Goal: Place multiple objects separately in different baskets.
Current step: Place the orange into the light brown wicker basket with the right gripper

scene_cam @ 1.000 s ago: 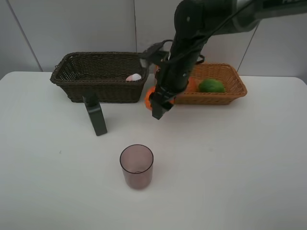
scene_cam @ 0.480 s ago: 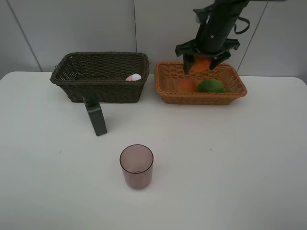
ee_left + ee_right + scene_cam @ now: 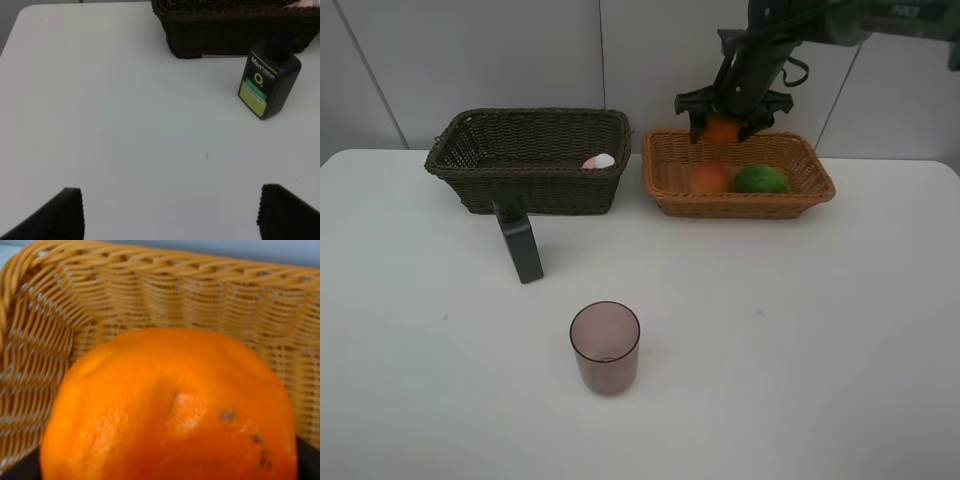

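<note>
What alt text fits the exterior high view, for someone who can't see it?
The right tool holds an orange over the tan basket, which contains a peach-like fruit and a lime. On the table, a dark bottle stands before the dark basket, which holds a pink bottle; a mauve cup sits nearer.

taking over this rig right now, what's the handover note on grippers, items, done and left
Left gripper: open, empty, over the table near the dark green bottle.
Right gripper: shut on the orange, over the tan basket.
Done: pink bottle in the dark basket; peach and lime in the tan basket.
Left: release the orange; then sort the dark green bottle and the cup, both standing on the table.
</note>
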`<action>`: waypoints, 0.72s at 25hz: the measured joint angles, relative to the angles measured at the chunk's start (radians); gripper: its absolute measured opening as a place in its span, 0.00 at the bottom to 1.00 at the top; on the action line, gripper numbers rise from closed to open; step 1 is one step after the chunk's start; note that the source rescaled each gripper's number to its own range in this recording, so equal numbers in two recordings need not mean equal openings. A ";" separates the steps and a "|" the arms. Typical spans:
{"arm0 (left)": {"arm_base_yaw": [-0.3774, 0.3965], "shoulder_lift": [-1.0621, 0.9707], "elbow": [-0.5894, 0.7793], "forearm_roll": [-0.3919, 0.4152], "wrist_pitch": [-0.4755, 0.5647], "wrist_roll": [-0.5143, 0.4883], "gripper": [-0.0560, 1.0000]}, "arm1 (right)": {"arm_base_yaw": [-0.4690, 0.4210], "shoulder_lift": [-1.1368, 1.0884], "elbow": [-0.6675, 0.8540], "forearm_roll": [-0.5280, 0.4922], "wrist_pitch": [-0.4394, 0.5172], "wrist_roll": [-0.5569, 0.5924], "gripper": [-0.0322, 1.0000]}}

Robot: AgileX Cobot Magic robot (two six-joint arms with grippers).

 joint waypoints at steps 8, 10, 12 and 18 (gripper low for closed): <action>0.000 0.000 0.000 0.000 0.000 0.000 0.91 | -0.080 0.058 -0.001 -0.004 -0.057 0.004 0.65; 0.000 0.000 0.000 0.000 0.000 0.000 0.91 | -0.087 0.073 -0.001 -0.005 -0.069 0.004 0.65; 0.000 0.000 0.000 0.000 0.000 0.000 0.91 | -0.088 0.080 -0.001 -0.005 -0.076 0.004 0.65; 0.000 0.000 0.000 0.000 0.000 0.000 0.91 | -0.088 0.086 -0.003 -0.005 -0.081 0.004 0.65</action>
